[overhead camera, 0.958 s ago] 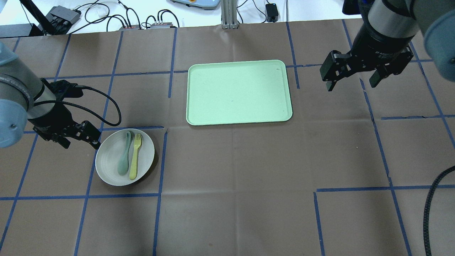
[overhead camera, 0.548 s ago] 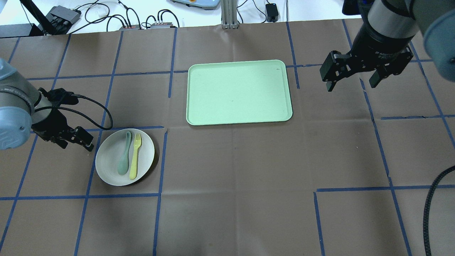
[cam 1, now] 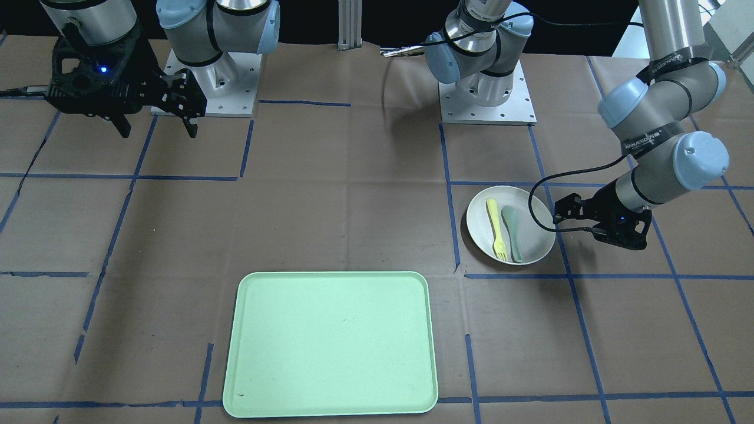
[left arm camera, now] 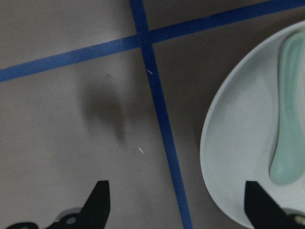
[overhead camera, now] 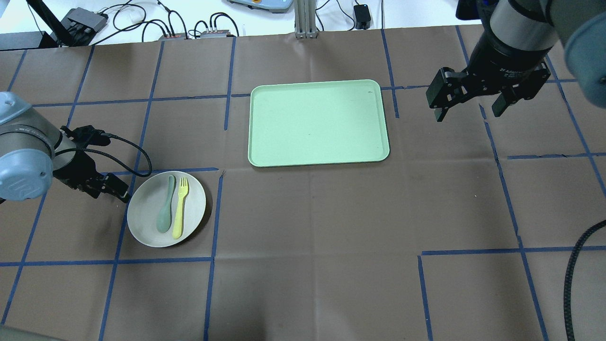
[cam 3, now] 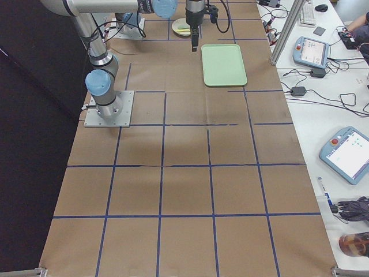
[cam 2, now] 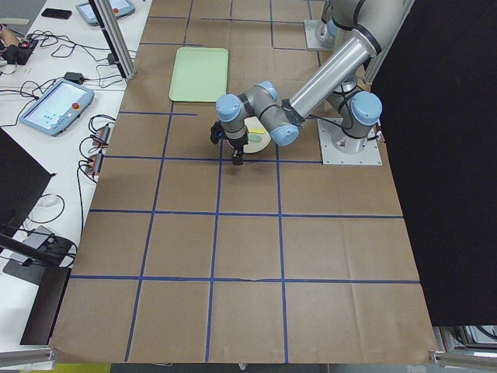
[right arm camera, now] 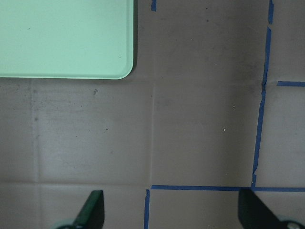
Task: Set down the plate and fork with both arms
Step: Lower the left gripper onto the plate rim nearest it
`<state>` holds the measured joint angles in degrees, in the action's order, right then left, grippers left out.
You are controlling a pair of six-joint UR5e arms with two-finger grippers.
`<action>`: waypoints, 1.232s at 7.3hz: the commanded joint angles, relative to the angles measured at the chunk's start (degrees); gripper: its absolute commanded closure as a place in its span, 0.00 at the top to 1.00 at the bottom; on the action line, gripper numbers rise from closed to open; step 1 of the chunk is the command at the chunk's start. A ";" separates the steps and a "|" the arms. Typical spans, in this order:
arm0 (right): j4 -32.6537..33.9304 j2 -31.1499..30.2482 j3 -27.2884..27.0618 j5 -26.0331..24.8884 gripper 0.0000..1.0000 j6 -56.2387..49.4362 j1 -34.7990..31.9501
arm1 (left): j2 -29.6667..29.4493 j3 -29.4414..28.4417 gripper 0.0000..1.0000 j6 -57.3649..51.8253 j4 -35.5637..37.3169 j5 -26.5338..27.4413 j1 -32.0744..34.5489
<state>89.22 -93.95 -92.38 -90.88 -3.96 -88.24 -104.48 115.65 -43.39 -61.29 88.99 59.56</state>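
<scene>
The off-white plate lies on the table at the near left, with the pale yellow fork and a grey-green spoon side by side in it. It also shows in the front view with the fork. My left gripper is open and low at the plate's left edge. In the left wrist view the plate's rim lies between the jaws. My right gripper is open and empty, held high to the right of the tray.
A rectangular pale green tray lies at the table's far middle; its corner shows in the right wrist view. Blue tape lines cross the brown table cover. Cables and boxes sit beyond the far edge.
My left arm has drawn back a little and dropped lower, and its gripper now sits down at the plate's left rim. The right arm, plate, fork and spoon have not moved.
</scene>
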 commanded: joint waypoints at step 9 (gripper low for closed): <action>-0.01 0.00 -0.08 0.00 1.00 0.00 0.00 | -2.40 1.16 0.40 4.63 -0.15 -3.29 -0.14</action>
<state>89.21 -93.95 -92.43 -90.88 -3.96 -88.24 -106.58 116.86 -38.86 -61.41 85.69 59.41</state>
